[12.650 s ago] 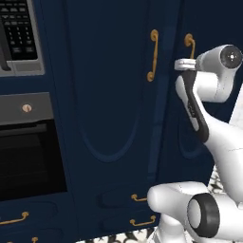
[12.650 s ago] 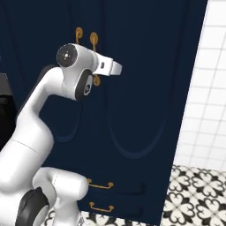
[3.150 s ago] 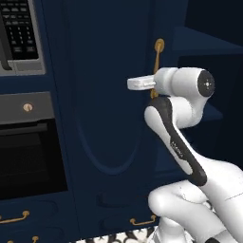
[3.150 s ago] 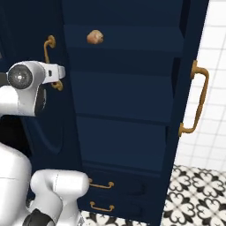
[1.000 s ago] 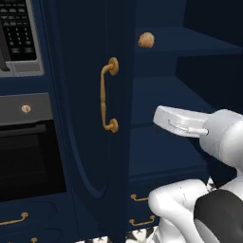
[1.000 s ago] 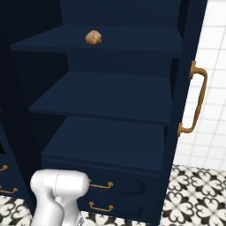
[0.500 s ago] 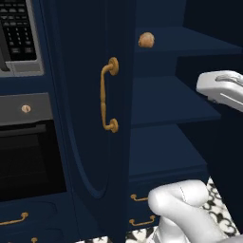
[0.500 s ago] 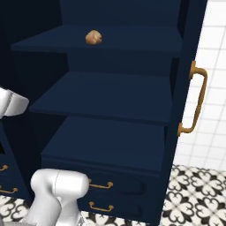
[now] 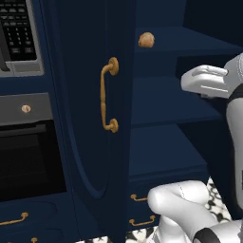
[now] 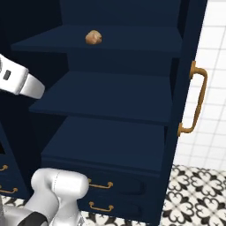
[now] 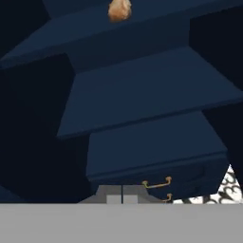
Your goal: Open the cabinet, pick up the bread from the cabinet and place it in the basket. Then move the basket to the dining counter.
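The tall navy cabinet stands open, its left door (image 9: 85,109) with a long brass handle (image 9: 108,95) swung out and its right door (image 10: 187,88) open at the far side. The bread (image 9: 146,40) (image 10: 93,37) (image 11: 119,9), a small tan bun, lies alone on the upper shelf (image 10: 132,42). My gripper (image 11: 122,193) points at the shelves from in front and well below the bun, its two tips pressed together with nothing between them. My white hand (image 9: 206,80) (image 10: 20,80) hovers in front of the middle shelf. Basket and dining counter are out of view.
Two bare navy shelves (image 10: 106,97) lie under the bun's shelf, with drawers carrying short brass pulls (image 10: 100,185) below. A microwave keypad (image 9: 16,33) and a black oven (image 9: 28,156) are left of the cabinet. White tiled wall (image 10: 216,101) and patterned floor (image 10: 194,194) lie to the right.
My hand has moved a little toward the shelves at about middle-shelf height. The doors and the bun have not moved.
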